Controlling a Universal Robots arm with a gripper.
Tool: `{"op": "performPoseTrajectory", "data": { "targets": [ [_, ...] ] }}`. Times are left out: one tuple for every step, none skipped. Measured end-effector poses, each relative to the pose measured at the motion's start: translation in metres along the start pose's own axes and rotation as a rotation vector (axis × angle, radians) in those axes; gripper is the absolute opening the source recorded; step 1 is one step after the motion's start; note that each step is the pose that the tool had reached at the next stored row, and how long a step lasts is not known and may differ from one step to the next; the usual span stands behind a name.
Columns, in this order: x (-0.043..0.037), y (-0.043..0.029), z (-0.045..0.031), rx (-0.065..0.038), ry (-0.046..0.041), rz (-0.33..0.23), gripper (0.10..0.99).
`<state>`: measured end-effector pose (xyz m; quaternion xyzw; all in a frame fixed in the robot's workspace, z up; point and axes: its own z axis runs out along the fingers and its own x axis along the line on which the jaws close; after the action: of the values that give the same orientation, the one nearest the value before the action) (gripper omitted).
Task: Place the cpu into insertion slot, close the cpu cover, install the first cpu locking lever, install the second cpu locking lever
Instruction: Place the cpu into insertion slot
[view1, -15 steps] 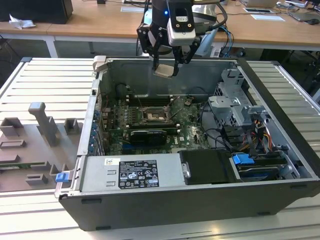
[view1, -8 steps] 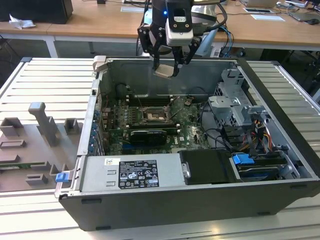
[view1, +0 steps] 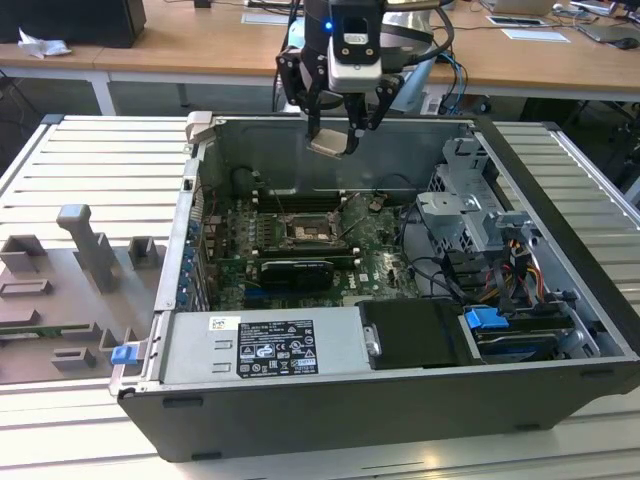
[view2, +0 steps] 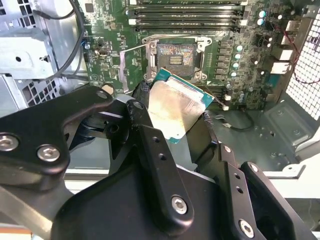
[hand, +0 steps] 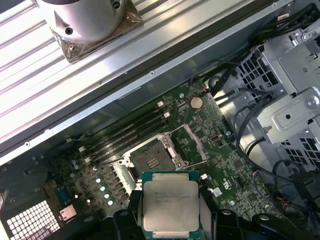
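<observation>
My gripper (view1: 336, 132) hangs above the open computer case, shut on the cpu (view1: 333, 144), a small square chip with a pale metal top. In both wrist views the chip (view2: 176, 102) (hand: 170, 200) sits between the black fingers (view2: 145, 125), tilted, well above the motherboard. The insertion slot (view1: 303, 232) (view2: 176, 55) (hand: 151, 156) lies below with its dark centre bare. The cpu cover (hand: 193, 143) (view2: 131, 64), a thin metal frame, stands swung open beside the socket.
Long memory slots (view1: 300, 200) run behind the socket and a black graphics card (view1: 295, 272) lies in front. A labelled power supply (view1: 265, 345) and a drive cage (view1: 470, 210) with cables fill the case's near and right sides. Grey fixtures (view1: 90, 250) stand outside at the exterior view's left.
</observation>
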<state>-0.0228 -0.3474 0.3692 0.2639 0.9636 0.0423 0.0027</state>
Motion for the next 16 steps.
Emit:
{"op": "performPoseTrajectory", "data": {
  "targets": [
    [0.0, 0.0, 0.0, 0.0, -0.0005, 0.005, 0.541],
    [0.0, 0.0, 0.0001, 0.0, -0.0008, 0.009, 0.541],
    [0.0, 0.0, 0.0001, 0.0, -0.0013, 0.014, 0.541],
    [0.0, 0.0, 0.0002, 0.0, -0.0017, 0.019, 0.541],
    [0.0, 0.0, 0.0002, 0.0, -0.0022, 0.024, 0.541],
    [0.0, 0.0, 0.0002, 0.0, -0.0026, 0.03, 0.541],
    [0.0, 0.0, 0.0004, 0.0, -0.0036, 0.04, 0.541],
    [0.0, 0.0, 0.0004, 0.0, -0.0041, 0.045, 0.541],
    [0.0, 0.0, 0.0005, 0.0, -0.0044, 0.048, 0.541],
    [0.0, -0.0001, 0.0005, 0.0, -0.0051, 0.054, 0.541],
    [0.0, 0.0, 0.0006, 0.0, -0.0055, 0.058, 0.541],
    [0.0, 0.0, 0.0007, 0.001, -0.0066, 0.066, 0.541],
    [0.0001, 0.0001, 0.0007, 0.001, -0.0071, 0.069, 0.541],
    [0.0001, 0.0001, 0.0008, 0.001, -0.0077, 0.072, 0.541],
    [0.0001, 0.0002, 0.0008, 0.002, -0.0088, 0.079, 0.541],
    [0.0001, 0.0001, 0.0009, 0.002, -0.0094, 0.084, 0.541]
  ]
}}
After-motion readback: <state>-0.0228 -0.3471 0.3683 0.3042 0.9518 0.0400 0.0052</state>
